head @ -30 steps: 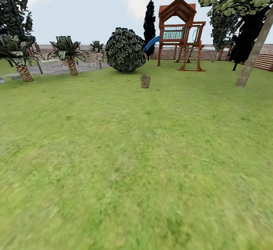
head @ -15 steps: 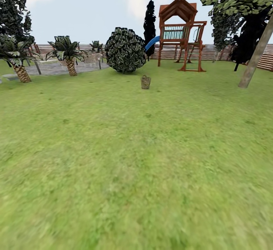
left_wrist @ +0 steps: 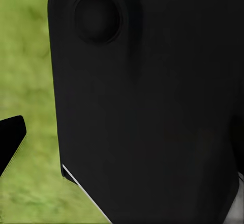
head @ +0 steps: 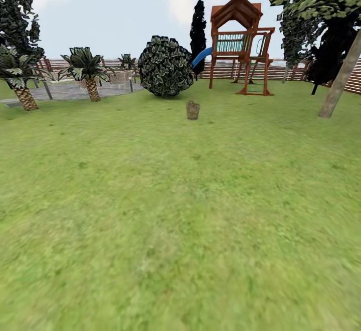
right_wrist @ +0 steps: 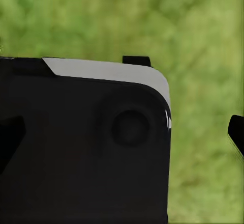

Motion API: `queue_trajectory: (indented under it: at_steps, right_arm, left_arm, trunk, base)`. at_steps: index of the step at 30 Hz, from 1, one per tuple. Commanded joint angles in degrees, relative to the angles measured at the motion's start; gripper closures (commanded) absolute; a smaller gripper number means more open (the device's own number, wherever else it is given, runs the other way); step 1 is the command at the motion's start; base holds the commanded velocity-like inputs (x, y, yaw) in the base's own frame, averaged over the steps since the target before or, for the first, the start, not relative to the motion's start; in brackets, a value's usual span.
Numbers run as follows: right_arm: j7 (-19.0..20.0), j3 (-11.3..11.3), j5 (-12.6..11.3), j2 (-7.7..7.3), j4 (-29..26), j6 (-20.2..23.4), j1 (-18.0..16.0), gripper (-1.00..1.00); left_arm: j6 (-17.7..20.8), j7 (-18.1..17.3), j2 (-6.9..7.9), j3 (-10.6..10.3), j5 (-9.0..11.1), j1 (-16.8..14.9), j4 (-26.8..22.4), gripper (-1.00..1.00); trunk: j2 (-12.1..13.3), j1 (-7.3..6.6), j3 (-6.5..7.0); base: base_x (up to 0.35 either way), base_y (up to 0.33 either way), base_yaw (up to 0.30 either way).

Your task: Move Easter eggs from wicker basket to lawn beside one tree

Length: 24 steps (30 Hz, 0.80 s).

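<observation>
Head view looks out across a wide lawn [head: 180, 210], green with yellowish patches, that runs from the near edge to a slatted wooden fence [head: 281, 70] at the far side. A small brown basket [head: 192, 110] stands on the grass far ahead, near the middle of the scene; it is too small to tell what lies in it, and no eggs can be made out. Just beyond it and a little to the left sits a round dark-leaved bush [head: 166, 66]. Right of the bush stands a red-brown wooden play tower [head: 240, 40] with a blue slide [head: 200, 56], and a tall dark conical tree [head: 197, 32] rises behind the slide. At the far right a tree [head: 341, 77] with a pale leaning trunk and a green-and-white crown stands on the grass, well apart from the basket. At the far left are two small palms [head: 89, 72] beside a patch of grey paving [head: 75, 91].

Left wrist view shows a large black body part [left_wrist: 147, 107] of the robot with blurred grass beside it; whether the fingers are spread or closed cannot be told. Right wrist view shows the same kind of black casing [right_wrist: 86, 142] over grass, and there too the fingers' state cannot be told.
</observation>
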Motion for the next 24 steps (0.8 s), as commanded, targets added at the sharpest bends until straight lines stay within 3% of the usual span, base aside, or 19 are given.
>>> queue_trajectory:
  at_steps: [1, 24]
  right_arm:
    - [0.0, 0.1, 0.0, -0.02, 0.0, -0.2, 0.0, -1.00]
    - [0.0, 0.1, 0.0, -0.02, 0.0, -0.2, 0.0, -1.00]
  left_arm:
    - [-0.1, 0.0, -0.01, 0.1, 0.1, 0.0, -0.1, -1.00]
    - [-0.1, 0.0, -0.01, 0.1, 0.1, 0.0, -0.1, -1.00]
  trunk:
    - [0.0, 0.04, -0.04]
    - [0.0, 0.04, -0.04]
  base:
    - [0.342, 0.000, 0.000]
    - [0.342, 0.000, 0.000]
